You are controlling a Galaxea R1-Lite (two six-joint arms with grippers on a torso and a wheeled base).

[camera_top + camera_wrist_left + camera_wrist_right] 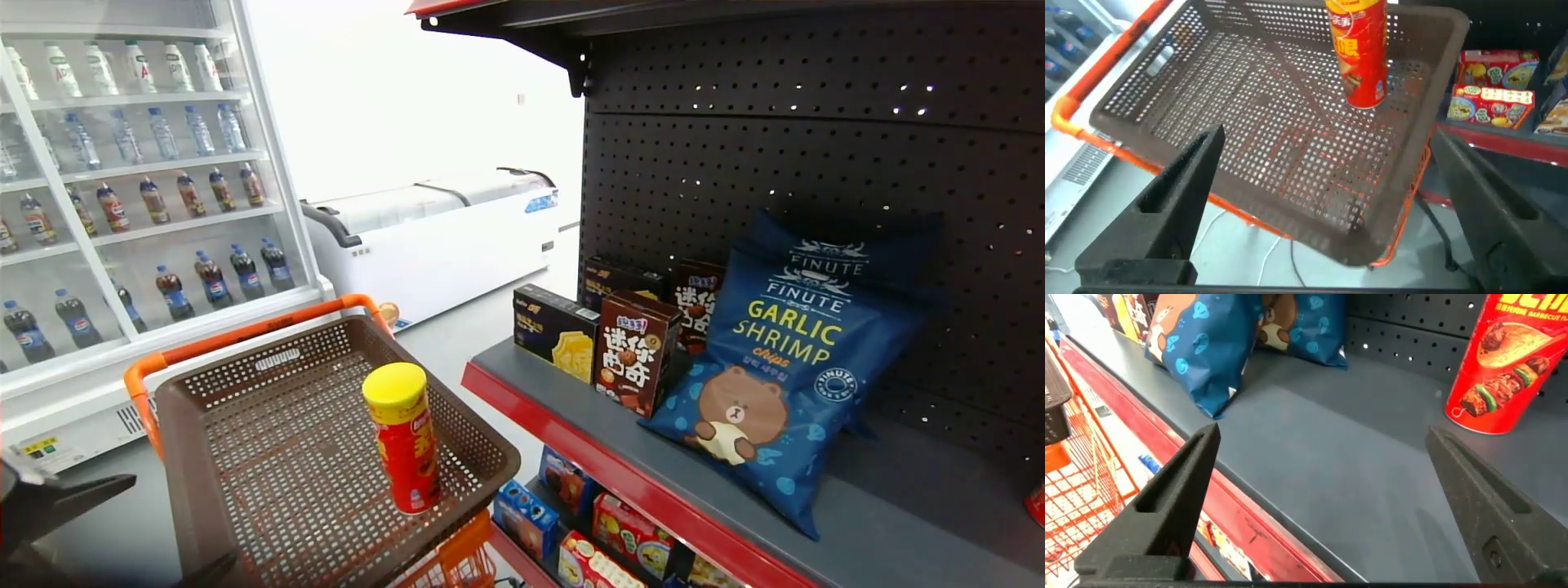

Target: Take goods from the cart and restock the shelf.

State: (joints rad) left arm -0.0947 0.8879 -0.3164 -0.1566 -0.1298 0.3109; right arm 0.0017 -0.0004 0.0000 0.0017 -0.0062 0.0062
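Left claw [1324, 137], spread and empty: chip can [1360, 49] stands upright just ahead in the cart basket [1233, 122], presumably inviting a side grasp.

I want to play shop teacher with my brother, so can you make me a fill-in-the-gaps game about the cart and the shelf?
1. The can standing in the cart basket has a ____ lid.
2. The chip bags leaning on the shelf are coloured ____.
3. The number of cans in the cart basket is ____.
4. The fingers of the left gripper and the right gripper are spread ____.

Missing words: yellow, blue, one, open.
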